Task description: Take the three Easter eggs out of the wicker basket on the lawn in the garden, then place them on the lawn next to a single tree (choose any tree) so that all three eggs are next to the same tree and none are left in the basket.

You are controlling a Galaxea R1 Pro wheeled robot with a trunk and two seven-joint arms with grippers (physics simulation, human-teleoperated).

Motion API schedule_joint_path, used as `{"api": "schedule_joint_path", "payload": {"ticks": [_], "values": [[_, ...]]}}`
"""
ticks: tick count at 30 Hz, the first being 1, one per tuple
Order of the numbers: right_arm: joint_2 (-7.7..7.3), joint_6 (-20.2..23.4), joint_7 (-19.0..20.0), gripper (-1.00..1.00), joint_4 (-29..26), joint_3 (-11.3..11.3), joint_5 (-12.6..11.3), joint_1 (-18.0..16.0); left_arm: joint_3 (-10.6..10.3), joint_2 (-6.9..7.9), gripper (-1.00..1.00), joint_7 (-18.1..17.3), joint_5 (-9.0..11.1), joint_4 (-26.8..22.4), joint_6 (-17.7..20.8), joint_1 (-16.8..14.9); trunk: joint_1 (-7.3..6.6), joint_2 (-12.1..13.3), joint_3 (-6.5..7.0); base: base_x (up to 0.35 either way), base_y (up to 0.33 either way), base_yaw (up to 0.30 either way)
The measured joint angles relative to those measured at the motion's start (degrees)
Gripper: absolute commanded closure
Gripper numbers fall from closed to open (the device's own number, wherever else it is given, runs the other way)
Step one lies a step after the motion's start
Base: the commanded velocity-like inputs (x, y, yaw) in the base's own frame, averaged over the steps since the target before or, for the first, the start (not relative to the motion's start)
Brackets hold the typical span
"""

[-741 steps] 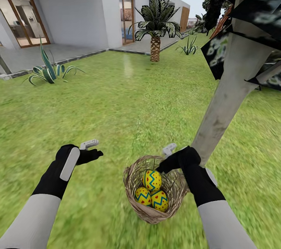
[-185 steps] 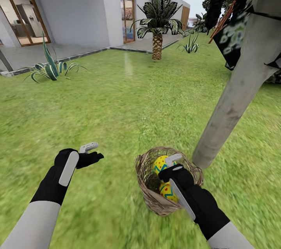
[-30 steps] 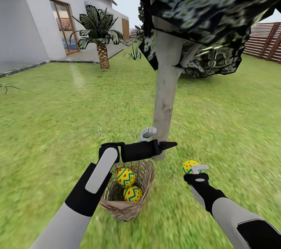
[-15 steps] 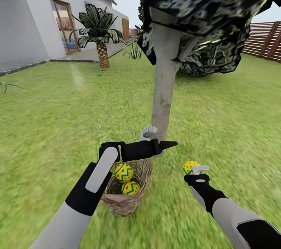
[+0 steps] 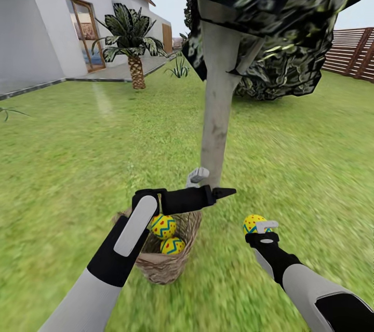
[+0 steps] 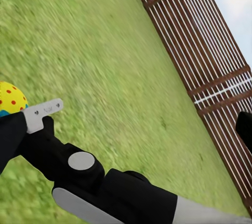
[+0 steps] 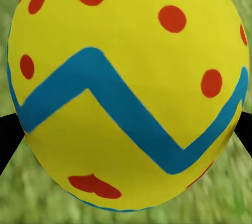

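The right gripper (image 5: 258,225) clasps one egg (image 5: 253,222); lower it gently onto the lawn (image 5: 311,181) beneath, probably near enough the tree (image 5: 217,114), then release.

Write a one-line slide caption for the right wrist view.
Yellow Easter egg with blue zigzag and red dots, held above the lawn.

Right up against the lens sits one Easter egg (image 7: 128,90) — yellow shell, a thick blue zigzag band running across its middle, red dots scattered above and around the band, and a red blotch low down. Blurred green lawn (image 7: 31,197) lies behind the egg. Dark finger pads (image 7: 8,140) press in on either side of the egg — it sits between them, touching both.
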Motion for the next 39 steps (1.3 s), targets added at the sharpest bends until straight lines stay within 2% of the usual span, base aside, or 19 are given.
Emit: {"api": "schedule_joint_path", "payload": {"ticks": [17,19,24,39], "values": [[-0.01,0.1,-0.4,1.00,0.0,0.0,-0.1,0.0,0.0,-0.01,-1.00,0.0,0.0,0.2,-0.1,-0.2,3.73,-6.8,-3.05,0.000,-0.035,0.000],[0.10,0.1,-0.5,1.00,0.0,0.0,-0.1,0.0,0.0,-0.01,-1.00,0.0,0.1,0.1,-0.1,-0.2,3.80,-6.9,-3.49,0.000,0.000,0.000],[0.46,0.0,-0.5,1.00,-0.1,0.0,0.1,0.0,0.0,0.00,-1.00,0.0,2.4,-0.4,0.0,-0.2,3.93,-6.9,-4.60,0.000,0.000,0.000],[0.00,-0.5,-0.5,1.00,-0.8,-0.2,0.3,-0.2,0.0,-0.01,-1.00,0.0,2.7,-0.5,0.0,-0.2,4.31,-7.1,-7.93,0.000,0.000,0.000]]}}
